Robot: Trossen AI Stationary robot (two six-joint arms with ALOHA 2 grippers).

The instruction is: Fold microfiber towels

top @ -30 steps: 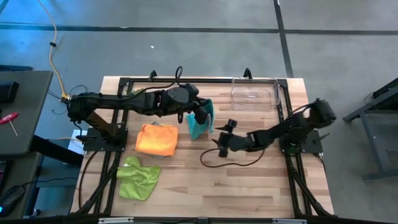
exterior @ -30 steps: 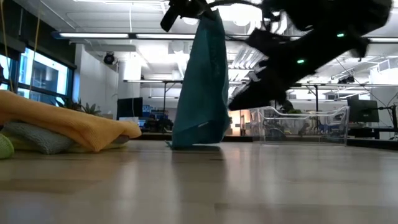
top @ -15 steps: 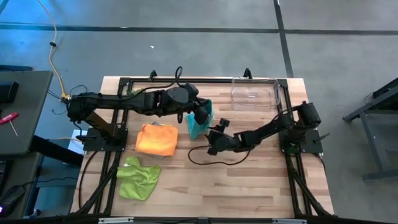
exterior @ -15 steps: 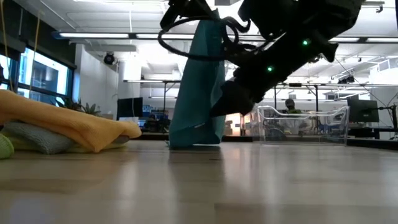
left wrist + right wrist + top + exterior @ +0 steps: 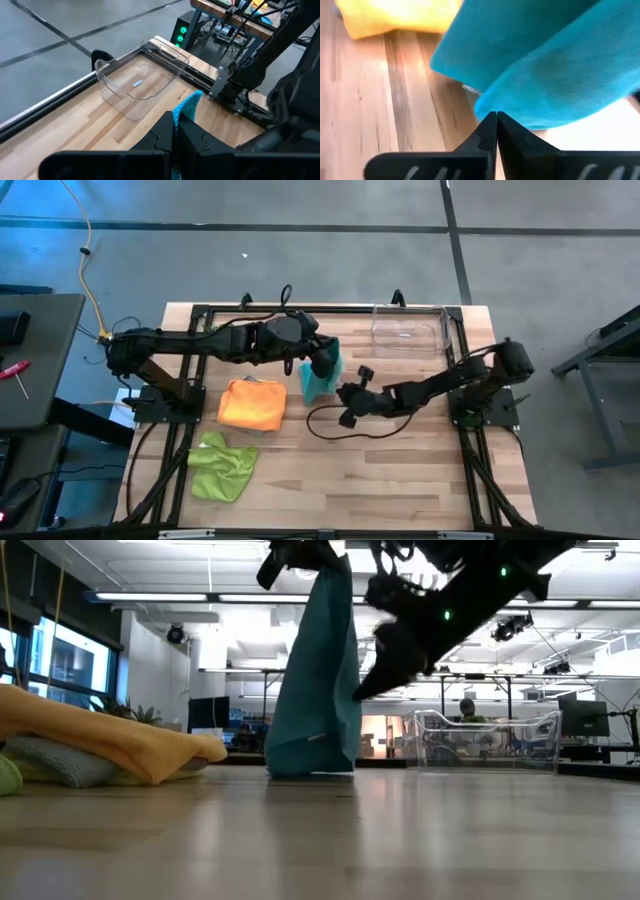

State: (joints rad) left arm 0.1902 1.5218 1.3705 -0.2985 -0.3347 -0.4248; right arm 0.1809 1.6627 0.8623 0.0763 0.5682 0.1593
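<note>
Teal towel (image 5: 315, 680), soft and draped, hangs long axis vertical from the closed left gripper (image 5: 322, 363), hem brushing wood; right gripper (image 5: 347, 402), fingers together, holds nothing visible beside it.

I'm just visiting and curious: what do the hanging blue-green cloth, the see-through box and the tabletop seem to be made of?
The teal towel looks like soft, matte knit fabric: it drapes in limp folds. The clear bin seems to be glossy transparent plastic, since the table shows through it. The table looks like pale wooden planks with visible seams, probably sealed.
</note>
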